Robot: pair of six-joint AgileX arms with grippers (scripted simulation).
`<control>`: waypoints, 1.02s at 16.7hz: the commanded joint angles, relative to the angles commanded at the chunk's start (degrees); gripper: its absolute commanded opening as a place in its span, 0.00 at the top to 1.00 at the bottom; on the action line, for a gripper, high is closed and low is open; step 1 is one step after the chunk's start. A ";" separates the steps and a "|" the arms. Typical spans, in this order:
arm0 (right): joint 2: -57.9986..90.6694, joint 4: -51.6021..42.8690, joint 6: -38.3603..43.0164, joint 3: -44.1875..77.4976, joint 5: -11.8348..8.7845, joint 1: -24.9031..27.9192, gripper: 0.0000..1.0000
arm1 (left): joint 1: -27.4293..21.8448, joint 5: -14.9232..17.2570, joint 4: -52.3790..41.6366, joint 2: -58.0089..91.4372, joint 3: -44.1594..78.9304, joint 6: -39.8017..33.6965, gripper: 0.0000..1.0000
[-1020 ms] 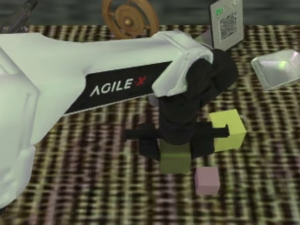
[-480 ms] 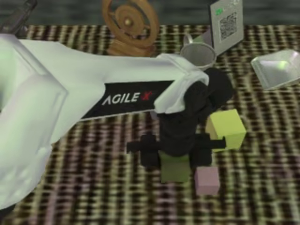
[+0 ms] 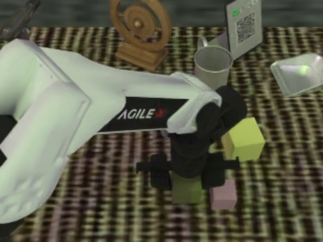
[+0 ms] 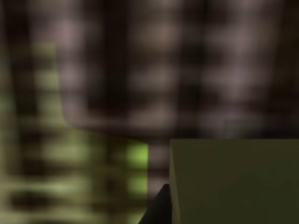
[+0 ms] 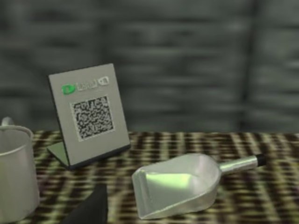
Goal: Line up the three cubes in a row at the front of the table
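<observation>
My left gripper (image 3: 187,169) sits low over the mid-sized dull olive-green cube (image 3: 187,189) near the table's (image 3: 101,212) front centre; its black fingers (image 3: 157,170) look spread either side, though I cannot tell whether they grip. The small pale pink cube (image 3: 223,195) lies just beside it, the large bright yellow-green cube (image 3: 245,138) behind.

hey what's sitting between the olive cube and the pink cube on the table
Nothing sits between them. In the top view the olive cube and pink cube lie close together; the left gripper's dark finger hangs above the gap.
</observation>
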 joint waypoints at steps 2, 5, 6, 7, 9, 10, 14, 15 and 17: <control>0.00 0.00 0.00 0.00 0.00 0.00 0.00 | 0.00 0.00 0.00 0.00 0.00 0.00 0.77; 0.00 0.00 0.00 0.00 0.00 0.00 0.00 | 0.00 0.00 0.00 0.00 0.00 0.00 0.55; 0.00 0.00 0.00 0.00 0.00 0.00 0.00 | 0.00 0.00 0.00 0.00 0.00 0.00 0.47; 0.00 0.00 0.00 0.00 0.00 0.00 0.00 | 0.00 0.00 0.00 0.00 0.00 0.00 0.40; 0.00 0.00 0.00 0.00 0.00 0.00 0.00 | 0.00 0.00 0.00 0.00 0.00 0.00 0.25; 0.00 0.00 0.00 0.00 0.00 0.00 0.00 | 0.00 0.00 0.00 0.00 0.00 0.00 0.17; 0.00 0.00 0.00 0.00 0.00 0.00 0.00 | 0.00 0.00 0.00 0.00 0.00 0.00 0.00; 0.00 0.00 0.00 0.00 0.00 0.00 0.00 | 0.00 0.00 0.00 0.00 0.00 0.00 0.00; 0.00 0.00 0.00 0.00 0.00 0.00 0.00 | 0.00 0.00 0.00 0.00 0.00 0.00 0.00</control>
